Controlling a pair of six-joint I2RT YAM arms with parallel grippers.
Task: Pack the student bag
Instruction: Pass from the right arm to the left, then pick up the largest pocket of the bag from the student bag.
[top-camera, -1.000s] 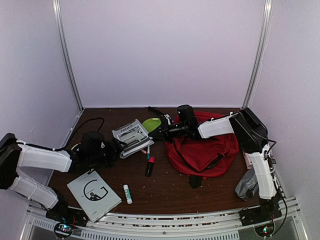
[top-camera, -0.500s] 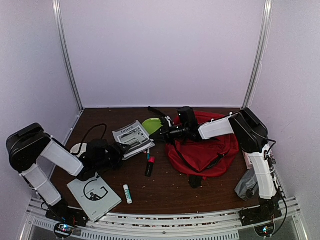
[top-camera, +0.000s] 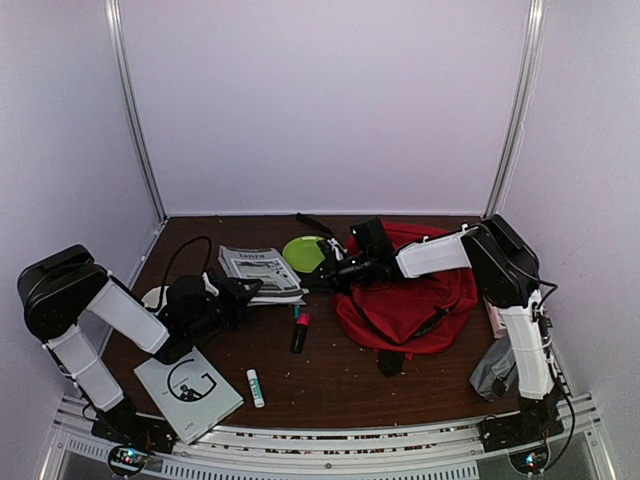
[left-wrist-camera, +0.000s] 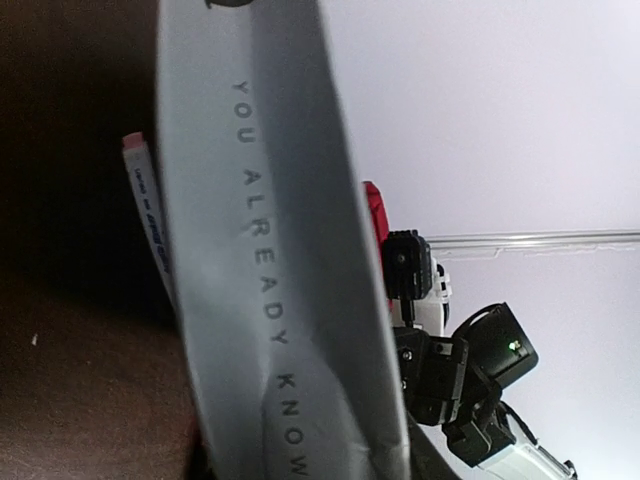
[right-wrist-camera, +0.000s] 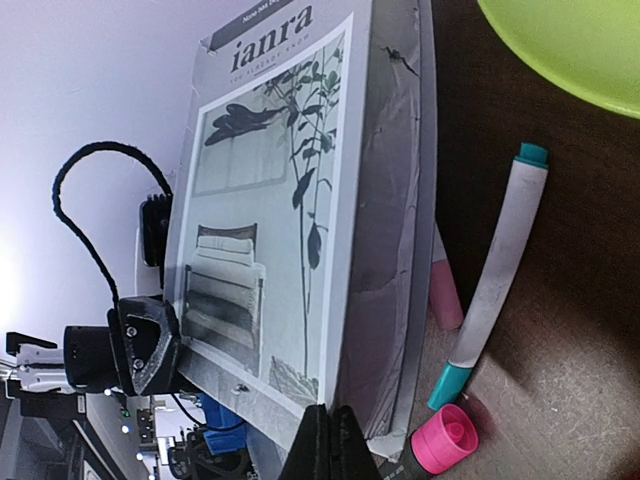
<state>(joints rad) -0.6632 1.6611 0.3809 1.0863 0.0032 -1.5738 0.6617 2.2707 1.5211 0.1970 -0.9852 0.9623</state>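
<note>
1. sitting at the left edge of the magazine (top-camera: 258, 268), the left gripper (top-camera: 243, 290) had its fingers hidden by the paper; couldn't tell if it was clamped on or loose.
2. left wrist view: the magazine ran edge-on through the middle of the frame, grey cover printed "you already know", with a pink-tipped pen (left-wrist-camera: 148, 215) just beside it.
3. the right gripper (top-camera: 322, 272) had its fingertips pressed tight together with nothing seen between them; the tips were close to the magazine's right corner.
4. right wrist view: a white pen with teal ends (right-wrist-camera: 495, 280) lay just beside the magazine, and a pink highlighter cap (right-wrist-camera: 442, 440) was near the fingertips.
5. the green plate (top-camera: 303, 250) lay between the magazine and the bag, near the right gripper.
6. the student bag (top-camera: 410, 295) lay flat on the right half of the table (top-camera: 340, 385), red with black straps, partly under the right forearm and apart from the magazine.
7. a black-and-red marker (top-camera: 300, 333) and a glue stick (top-camera: 255, 387) lay toward the front.
8. a booklet with a big "g" (top-camera: 188, 388) lay near the left arm's base; a grey pouch (top-camera: 495, 368) was by the right arm's base.
</note>
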